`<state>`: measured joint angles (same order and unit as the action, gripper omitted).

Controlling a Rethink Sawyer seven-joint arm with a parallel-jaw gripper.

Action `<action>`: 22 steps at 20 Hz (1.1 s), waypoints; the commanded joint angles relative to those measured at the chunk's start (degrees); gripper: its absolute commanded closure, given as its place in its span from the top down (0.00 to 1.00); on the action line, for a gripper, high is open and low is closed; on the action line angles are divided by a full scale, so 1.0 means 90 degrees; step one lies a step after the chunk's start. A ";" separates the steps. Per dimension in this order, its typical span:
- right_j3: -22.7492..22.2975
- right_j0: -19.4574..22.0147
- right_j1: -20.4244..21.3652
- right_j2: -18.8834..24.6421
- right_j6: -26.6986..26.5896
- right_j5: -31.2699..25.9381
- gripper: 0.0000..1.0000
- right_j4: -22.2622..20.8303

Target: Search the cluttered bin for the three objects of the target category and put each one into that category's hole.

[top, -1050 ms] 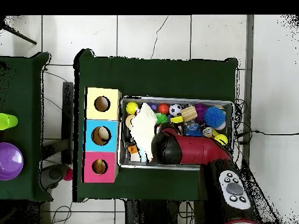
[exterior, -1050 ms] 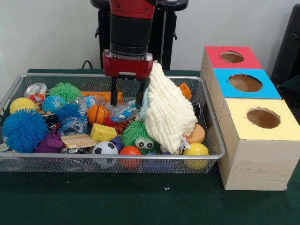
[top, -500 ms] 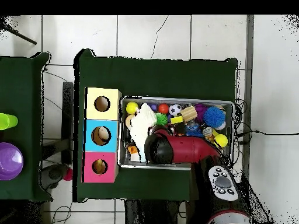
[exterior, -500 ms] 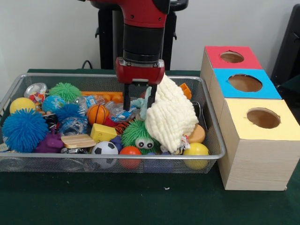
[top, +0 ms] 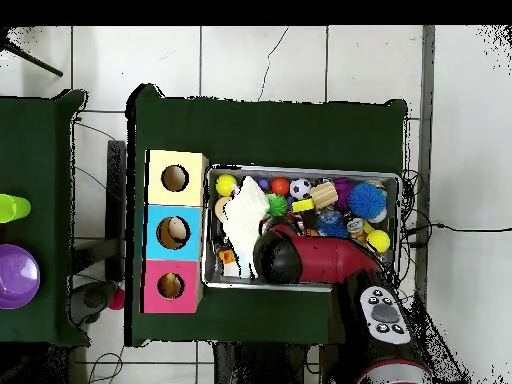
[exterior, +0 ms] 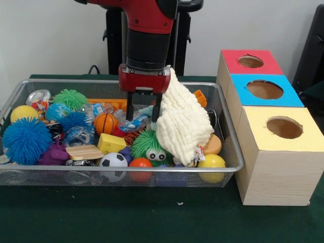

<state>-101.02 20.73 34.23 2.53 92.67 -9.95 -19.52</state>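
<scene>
My gripper (exterior: 143, 117) hangs open over the middle of the wire bin (exterior: 230, 148), its fingers (exterior: 130, 111) straddling a crinkled plastic bag (exterior: 132, 123). A white cloth (exterior: 182, 124) is heaped against the finger on the right in the front view. Below it lie a green spiky toy with eyes (exterior: 149, 144), a small basketball (exterior: 105, 123) and a yellow block (exterior: 111, 143). Three boxes with holes stand to the right: red (exterior: 250, 62), blue (exterior: 265, 89), yellow (exterior: 283, 127). In the overhead view the red arm (top: 300, 255) hides the gripper, beside the cloth (top: 243, 218).
The bin also holds a big blue spiky ball (exterior: 25, 140), a soccer ball (exterior: 112, 160), a red ball (exterior: 140, 163), yellow balls (exterior: 211, 162), a wooden block (exterior: 84, 152) and a green spiky ball (exterior: 70, 98). A purple dish (top: 15, 277) sits on a side table.
The gripper swung right toward the cloth, then came back a little to the left, staying open and low in the bin. The cloth shifted slightly.
</scene>
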 commanded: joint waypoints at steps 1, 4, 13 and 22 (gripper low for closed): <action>0.0400 0.0070 -0.0178 -0.0012 0.0503 0.0196 1.00 -0.0306; 0.0476 0.0162 -0.0132 0.0042 0.0352 0.0087 1.00 -0.0354; 0.0581 0.0013 -0.0327 -0.0124 0.0551 0.0276 1.00 -0.0437; 0.0732 -0.0127 -0.0648 -0.0327 0.0592 0.0549 1.00 -0.0506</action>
<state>-98.57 20.56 32.38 0.42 92.67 -9.11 -20.68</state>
